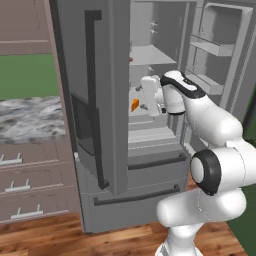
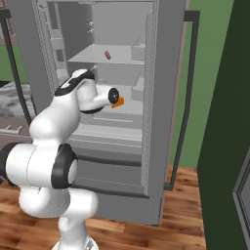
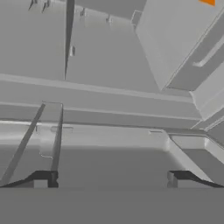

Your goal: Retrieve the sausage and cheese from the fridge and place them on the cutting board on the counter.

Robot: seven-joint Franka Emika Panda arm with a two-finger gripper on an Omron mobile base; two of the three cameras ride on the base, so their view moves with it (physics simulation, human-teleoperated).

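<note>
The grey fridge (image 1: 107, 75) stands with both doors swung open. The orange cheese (image 1: 135, 104) lies on a middle shelf, and in the right base view the cheese (image 2: 117, 102) peeks out just past my wrist. On the shelf above lies the small reddish sausage (image 2: 107, 54). My gripper (image 1: 141, 97) reaches into the fridge at the cheese's shelf, close beside the wedge, open and holding nothing. In the hand view my gripper (image 3: 111, 179) faces bare shelves, with the cheese (image 3: 209, 1) at the top right edge. The cutting board is out of view.
The marbled counter (image 1: 30, 117) over brown drawers (image 1: 30, 180) lies left of the fridge. The left fridge door with its dark handle (image 1: 92, 100) juts toward me. The right door's bins (image 1: 210, 50) stand to the right. A wooden floor (image 2: 185, 210) lies below.
</note>
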